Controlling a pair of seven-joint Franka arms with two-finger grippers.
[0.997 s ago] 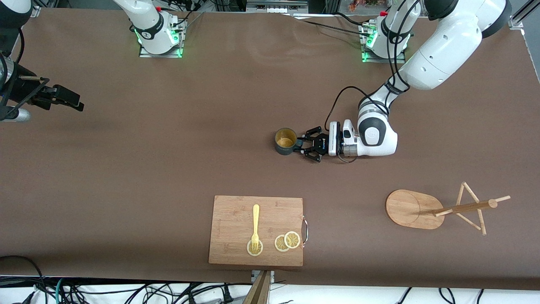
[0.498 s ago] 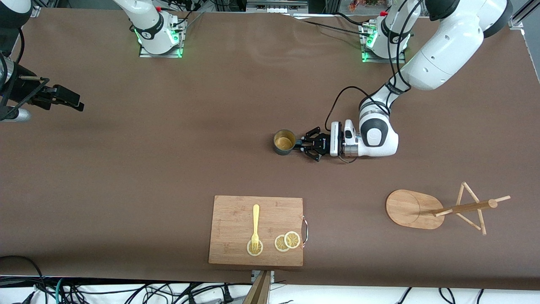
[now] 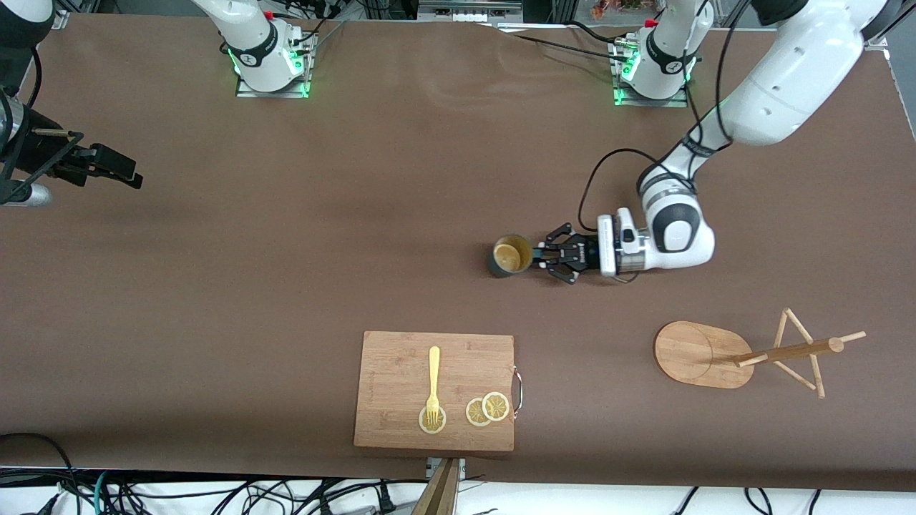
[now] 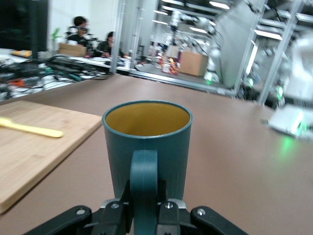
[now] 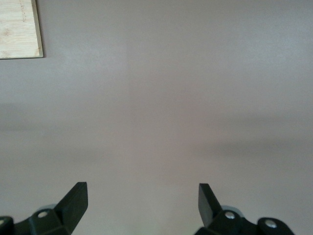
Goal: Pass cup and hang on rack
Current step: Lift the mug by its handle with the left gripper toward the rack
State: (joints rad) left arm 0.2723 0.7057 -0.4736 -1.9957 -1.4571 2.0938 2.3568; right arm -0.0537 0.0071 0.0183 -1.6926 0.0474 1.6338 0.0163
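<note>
Front view first: cup (image 3: 510, 255) is upright near the table's middle, farther from the camera than the cutting board (image 3: 401, 372), which I use as my landmark. Left gripper (image 3: 538, 256) reaches in sideways from the left arm's end, clamped on the cup's handle. I cannot tell from here whether the cup rests on the table (image 3: 286, 272) or is just above it. On the board lie a yellow fork (image 3: 433, 383) and lemon slices (image 3: 487, 408), one slice under the fork's tines. Rack (image 3: 744, 355) stands upright toward the left arm's end from the board, oval base flat on the table, pole and pegs rising from it. Right gripper (image 3: 118, 170) waits in the air at the right arm's end of the table, well apart from the board.

Left wrist view: I see the teal cup (image 4: 147, 147) straight ahead, tan inside, handle facing the camera and pinched between the closed fingers (image 4: 113, 215). Board (image 4: 34, 156) and fork (image 4: 29, 129) show beside the cup.

Right wrist view: right gripper (image 5: 143, 200) has its fingers (image 5: 76, 198) spread wide with nothing between them, over bare brown table (image 5: 161, 107). A corner of the board (image 5: 18, 29) shows at the frame's edge.
</note>
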